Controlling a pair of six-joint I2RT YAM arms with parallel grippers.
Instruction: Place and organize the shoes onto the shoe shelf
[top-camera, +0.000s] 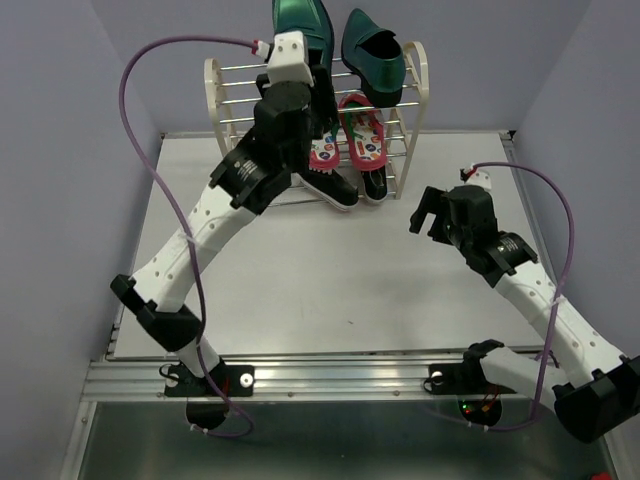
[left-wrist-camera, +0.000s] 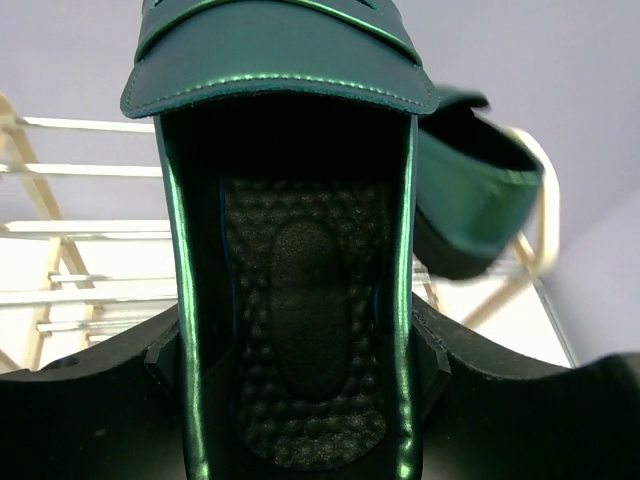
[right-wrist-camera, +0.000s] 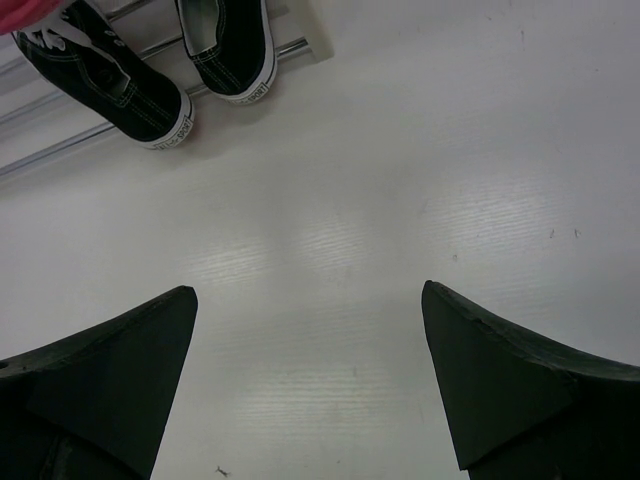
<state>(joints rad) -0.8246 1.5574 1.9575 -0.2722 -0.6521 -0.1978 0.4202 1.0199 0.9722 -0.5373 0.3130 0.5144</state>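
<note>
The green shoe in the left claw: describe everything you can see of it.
The green shoe is a glossy teal, leather-looking loafer with a strap across the upper and a dark pebbled insole. The left claw grips its sides near the heel, toe pointing away, at the top of the shoe shelf. Its mate sits beside it on the top tier. Whether it touches the shelf is hidden.
</note>
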